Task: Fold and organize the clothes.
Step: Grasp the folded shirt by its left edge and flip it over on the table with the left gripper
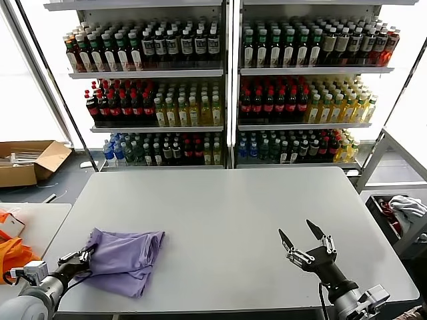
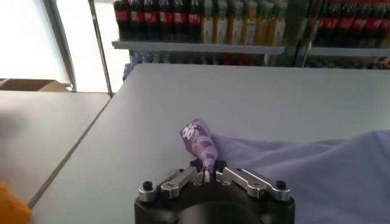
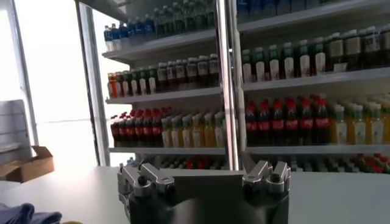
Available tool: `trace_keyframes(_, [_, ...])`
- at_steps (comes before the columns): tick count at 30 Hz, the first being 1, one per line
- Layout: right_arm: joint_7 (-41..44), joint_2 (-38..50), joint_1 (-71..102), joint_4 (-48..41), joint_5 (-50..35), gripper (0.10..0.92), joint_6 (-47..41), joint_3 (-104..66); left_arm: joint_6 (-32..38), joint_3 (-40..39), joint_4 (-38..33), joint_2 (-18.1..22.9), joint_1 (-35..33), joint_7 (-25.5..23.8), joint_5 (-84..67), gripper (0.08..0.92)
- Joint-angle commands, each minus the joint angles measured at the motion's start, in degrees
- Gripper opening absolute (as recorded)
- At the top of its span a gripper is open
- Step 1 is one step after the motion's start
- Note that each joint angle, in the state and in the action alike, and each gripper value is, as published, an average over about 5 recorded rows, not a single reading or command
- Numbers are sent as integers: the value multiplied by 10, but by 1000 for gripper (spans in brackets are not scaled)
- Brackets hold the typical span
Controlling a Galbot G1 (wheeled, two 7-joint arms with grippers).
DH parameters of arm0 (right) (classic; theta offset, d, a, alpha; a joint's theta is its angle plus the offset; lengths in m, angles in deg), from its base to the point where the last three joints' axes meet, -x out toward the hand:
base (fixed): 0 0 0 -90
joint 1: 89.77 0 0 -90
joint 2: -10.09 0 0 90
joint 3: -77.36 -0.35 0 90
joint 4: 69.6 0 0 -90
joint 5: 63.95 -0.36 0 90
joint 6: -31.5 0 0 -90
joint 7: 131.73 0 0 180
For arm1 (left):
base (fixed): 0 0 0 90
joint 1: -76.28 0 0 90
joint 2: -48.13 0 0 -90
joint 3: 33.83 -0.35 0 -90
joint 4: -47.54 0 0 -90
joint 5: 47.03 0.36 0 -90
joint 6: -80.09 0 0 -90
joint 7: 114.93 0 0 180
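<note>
The T-shirt (image 1: 124, 259) was plain lavender, though the pinched tip (image 2: 201, 143) showed a dark-and-white print. The tabletop (image 1: 227, 213) under it was light grey. Left of the tabletop lay bright orange fabric (image 1: 13, 255). Both hands (image 1: 308, 248) were black.

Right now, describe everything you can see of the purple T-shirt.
The T-shirt is light purple, thin and soft-looking, lying loosely folded and rumpled at the table's near left corner. Its left edge is pinched in the left gripper, whose jaws are closed on it; in the left wrist view the pinched bit sticks up from the jaws, showing a dark and white print. Otherwise it rests flat on the grey tabletop, with nothing else touching it.
</note>
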Motion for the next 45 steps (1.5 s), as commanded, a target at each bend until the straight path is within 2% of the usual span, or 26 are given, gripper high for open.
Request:
trace_keyframes(1, [1,1,6,2,-1,823,5,-1,5,102,-1,-39,-1,-2,-8,146])
trace_keyframes(10, [1,2,7,2,-5,823,10,-6,-44,182,-12,-101,4,5,-61,146])
trace_keyframes(13, [0,3,6,2,-6,823,9,-8,-70,190,-25,-118,6,26,-112,146])
trace_keyframes(17, [-1,5,5,-1,-10,823,9,-15,-91,198,-32,-128,6,47,-175,146])
trace_keyframes(23, [0,9,9,-3,-15,823,11,-23,-92,211,-48,-128,-10,57,-169,146])
trace_keyframes(29, [0,7,7,-3,-14,823,11,-21,-92,211,-92,-104,-23,77,-152,146])
trace_keyframes(37, [1,4,6,1,-13,823,10,-19,-93,121,-185,-15,-38,118,-92,146])
trace_keyframes(41, [-1,-1,6,9,-14,823,6,-21,-93,72,-223,18,-29,167,-91,146])
trace_keyframes(45, [-1,-7,0,15,-11,823,0,-11,-92,-20,-258,43,-14,233,-90,146])
